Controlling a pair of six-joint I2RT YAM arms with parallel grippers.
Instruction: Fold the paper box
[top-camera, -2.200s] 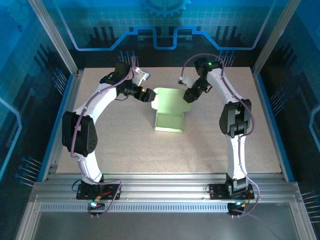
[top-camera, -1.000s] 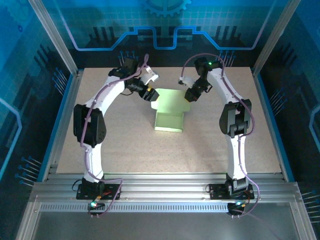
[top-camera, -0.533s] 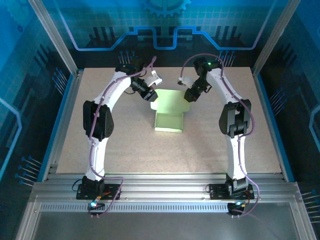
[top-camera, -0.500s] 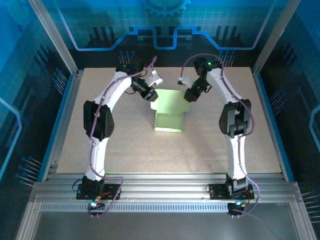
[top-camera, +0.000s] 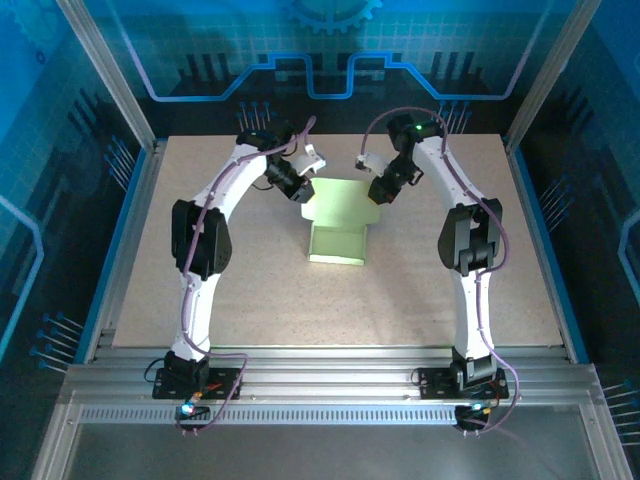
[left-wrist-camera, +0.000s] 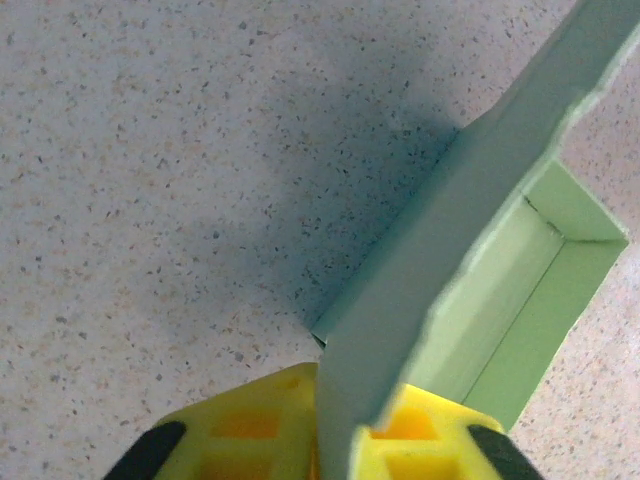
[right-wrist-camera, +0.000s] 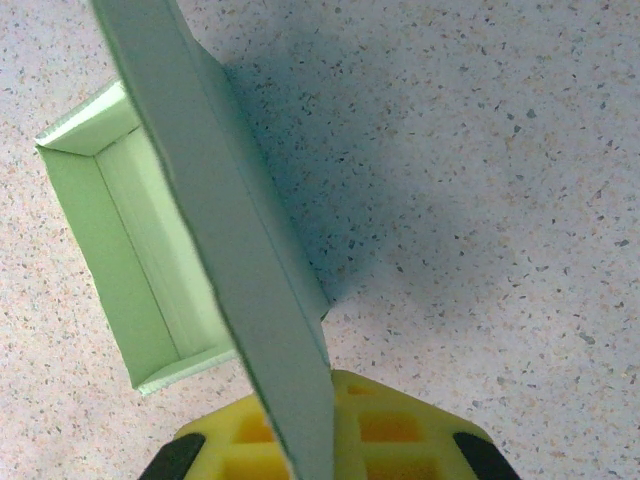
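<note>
We've got the paper box (top-camera: 338, 215) pinched
Our left gripper (top-camera: 304, 197) and right gripper (top-camera: 375, 197) each clamp its raised flap; tray rests on the counter (top-camera: 230, 290).

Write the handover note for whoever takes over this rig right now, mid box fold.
The left gripper is shut on the left edge of the lid flap of the paper box.
The right gripper is shut on the flap's right edge.
The box sits mid-table, with the flap raised from its far side.
Done: the tray has its walls folded up and is open on top.
Left: likely bring the flap down over the tray and close it.
</note>
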